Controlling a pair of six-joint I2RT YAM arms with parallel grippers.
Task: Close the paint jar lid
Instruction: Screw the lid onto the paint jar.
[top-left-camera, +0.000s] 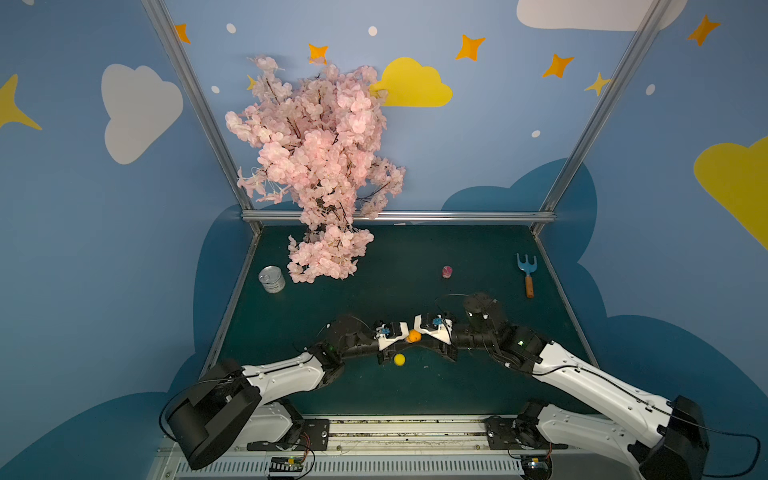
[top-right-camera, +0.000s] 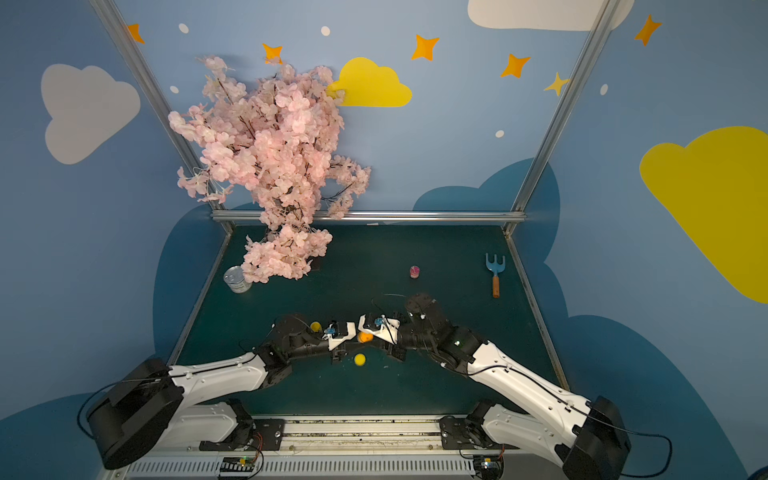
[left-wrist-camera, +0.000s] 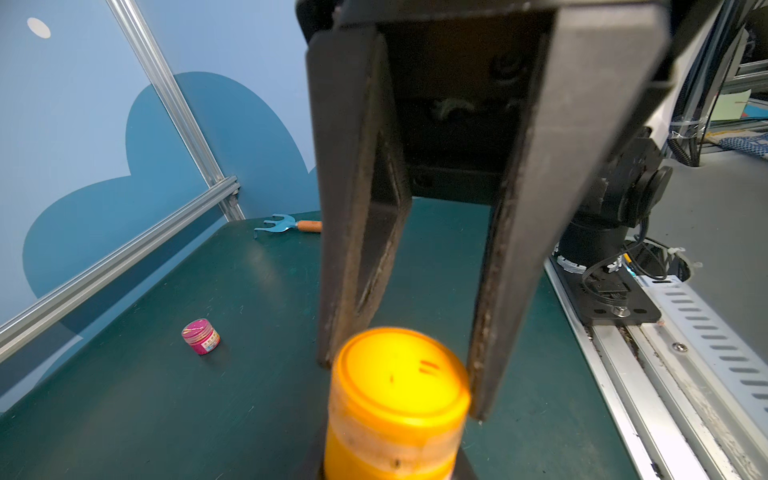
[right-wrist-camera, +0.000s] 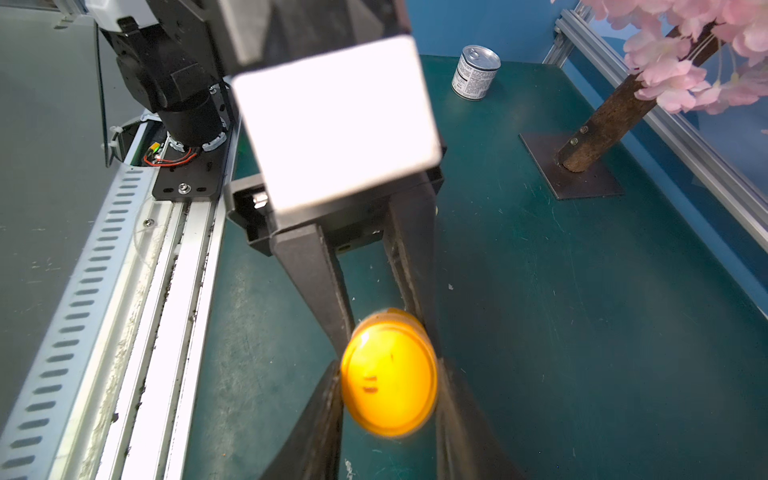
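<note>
In both top views an orange paint jar (top-left-camera: 413, 336) (top-right-camera: 365, 336) hangs above the table's front middle, between my two grippers. My left gripper (top-left-camera: 404, 335) (left-wrist-camera: 390, 467) is shut on the jar's body (left-wrist-camera: 390, 440), with its fingers mostly cut off at the frame edge. The orange lid (left-wrist-camera: 401, 374) (right-wrist-camera: 388, 374) sits on the jar's mouth. My right gripper (top-left-camera: 420, 332) (right-wrist-camera: 388, 376) comes from the opposite side. Its fingers (right-wrist-camera: 326, 419) press against both sides of the lid. The lid looks blurred in the right wrist view.
On the green table (top-left-camera: 457, 374) are a small yellow pot (top-left-camera: 400, 359) just in front of the grippers, a pink jar (top-left-camera: 447, 271), a blue hand rake (top-left-camera: 527, 274) far right and a tin can (top-left-camera: 272, 279) far left. A blossom tree (top-left-camera: 320, 166) stands back left.
</note>
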